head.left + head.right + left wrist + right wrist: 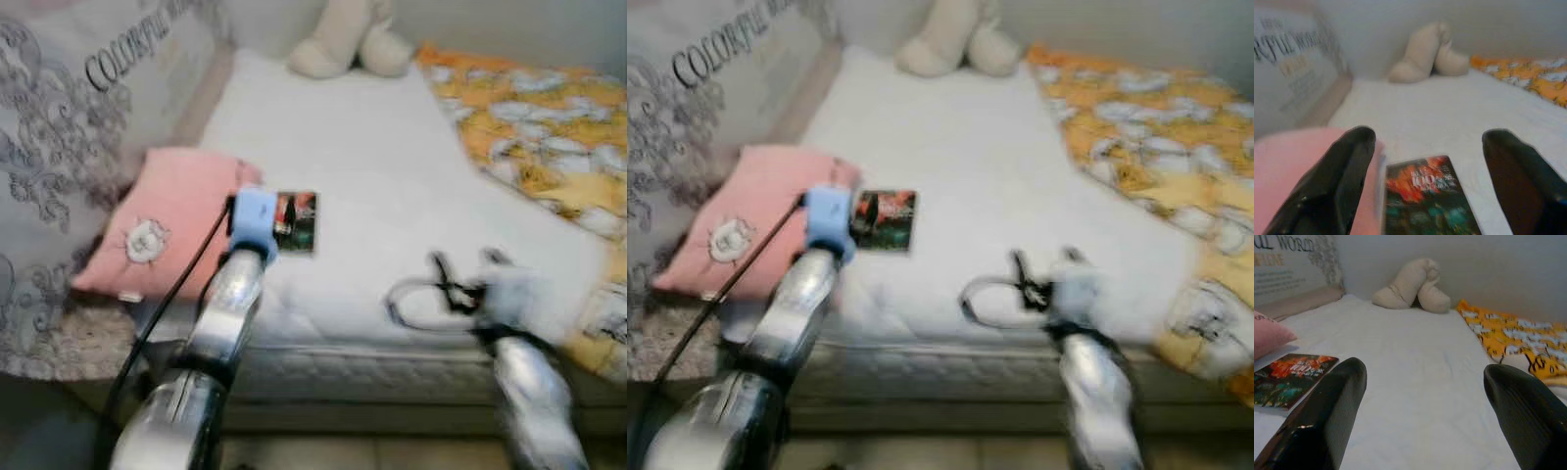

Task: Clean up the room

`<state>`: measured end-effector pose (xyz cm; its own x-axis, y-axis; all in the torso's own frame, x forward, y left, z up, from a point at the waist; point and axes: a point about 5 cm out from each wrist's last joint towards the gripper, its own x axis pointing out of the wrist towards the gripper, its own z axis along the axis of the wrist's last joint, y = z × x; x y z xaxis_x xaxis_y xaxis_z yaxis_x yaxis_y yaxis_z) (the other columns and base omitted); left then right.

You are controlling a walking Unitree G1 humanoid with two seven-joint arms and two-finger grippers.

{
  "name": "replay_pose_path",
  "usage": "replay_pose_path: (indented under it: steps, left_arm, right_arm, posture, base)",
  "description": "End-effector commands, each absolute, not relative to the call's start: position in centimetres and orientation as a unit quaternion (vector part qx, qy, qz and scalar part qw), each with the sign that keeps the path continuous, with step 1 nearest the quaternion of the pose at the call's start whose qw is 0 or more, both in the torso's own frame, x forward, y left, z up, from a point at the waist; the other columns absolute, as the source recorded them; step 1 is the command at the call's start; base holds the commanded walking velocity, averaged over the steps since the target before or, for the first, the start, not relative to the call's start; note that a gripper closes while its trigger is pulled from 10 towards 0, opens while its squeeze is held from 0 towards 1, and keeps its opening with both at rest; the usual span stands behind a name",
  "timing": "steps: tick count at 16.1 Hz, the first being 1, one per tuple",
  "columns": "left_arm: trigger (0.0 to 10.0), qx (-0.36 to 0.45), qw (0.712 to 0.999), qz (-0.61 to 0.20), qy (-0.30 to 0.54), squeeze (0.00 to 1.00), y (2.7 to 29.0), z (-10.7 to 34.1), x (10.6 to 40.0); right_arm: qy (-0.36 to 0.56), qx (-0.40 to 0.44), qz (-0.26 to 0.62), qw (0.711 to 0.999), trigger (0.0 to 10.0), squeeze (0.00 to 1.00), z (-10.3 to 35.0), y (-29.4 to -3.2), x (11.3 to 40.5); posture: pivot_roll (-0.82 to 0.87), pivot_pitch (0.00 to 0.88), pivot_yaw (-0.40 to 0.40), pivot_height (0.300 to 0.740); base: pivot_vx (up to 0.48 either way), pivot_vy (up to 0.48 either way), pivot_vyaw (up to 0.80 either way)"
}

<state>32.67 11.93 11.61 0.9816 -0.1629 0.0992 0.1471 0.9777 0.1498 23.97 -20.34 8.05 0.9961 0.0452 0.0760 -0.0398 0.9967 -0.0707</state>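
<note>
A small dark book with a red and green cover lies flat on the white mattress, just right of a pink pillow. My left gripper hovers open right before the book, its fingers spread to either side of it. My right gripper is over the mattress's near edge, to the right of the book; it is open with nothing between its fingers.
A beige plush toy sits at the head of the bed. An orange patterned blanket covers the right side. A large grey printed cushion leans along the left. The floor runs before the bed.
</note>
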Motion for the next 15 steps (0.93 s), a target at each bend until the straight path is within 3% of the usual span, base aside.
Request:
replay_pose_path:
  steps: [1,3,4,8,10,13,15]
  left_arm:
    - [10.0,0.063,0.990,-0.116,-0.043,0.00,13.1,11.4,29.8]
    - [10.0,0.039,0.988,-0.147,-0.033,0.00,12.7,11.4,26.9]
    - [10.0,0.038,0.987,-0.152,-0.034,0.00,12.3,11.5,26.7]
    - [10.0,0.067,0.978,-0.196,-0.037,0.00,8.6,13.2,28.1]
    - [10.0,0.096,0.985,-0.140,0.007,0.00,8.9,12.9,30.8]
    - [10.0,0.097,0.992,-0.033,0.071,0.00,12.4,12.3,36.2]
    - [10.0,0.114,0.989,-0.008,0.094,0.00,13.7,12.0,37.6]
  right_arm:
    - [-0.024,-0.036,0.041,0.998,10.0,0.00,8.1,-20.3,21.6]
    - [0.024,-0.043,0.053,0.997,10.0,0.00,6.7,-20.8,17.7]
    - [0.032,-0.043,0.052,0.997,10.0,0.00,6.5,-20.9,17.3]
    - [0.010,-0.029,0.023,0.999,10.0,0.00,7.7,-20.7,20.3]
    - [0.008,-0.016,0.026,1.000,10.0,0.00,7.9,-20.3,21.8]
    - [0.042,-0.002,0.106,0.994,10.0,0.00,7.6,-18.7,22.2]
    - [0.062,-0.009,0.146,0.987,10.0,0.00,7.4,-17.9,21.4]
  posture:
    - [0.00,0.000,-0.051,0.740]
    - [0.01,0.000,-0.055,0.740]
    - [0.01,0.000,-0.055,0.740]
    - [0.03,0.000,-0.071,0.740]
    - [0.01,0.000,-0.072,0.740]
    - [-0.04,0.000,-0.090,0.740]
    - [-0.08,0.000,-0.094,0.740]
  base:
    - [0.480,0.000,0.00]
    - [0.480,0.000,0.00]
    - [0.480,0.000,0.00]
    - [0.472,0.000,0.00]
    - [0.474,0.000,0.00]
    - [0.000,0.000,0.00]
    - [0.000,0.000,0.00]
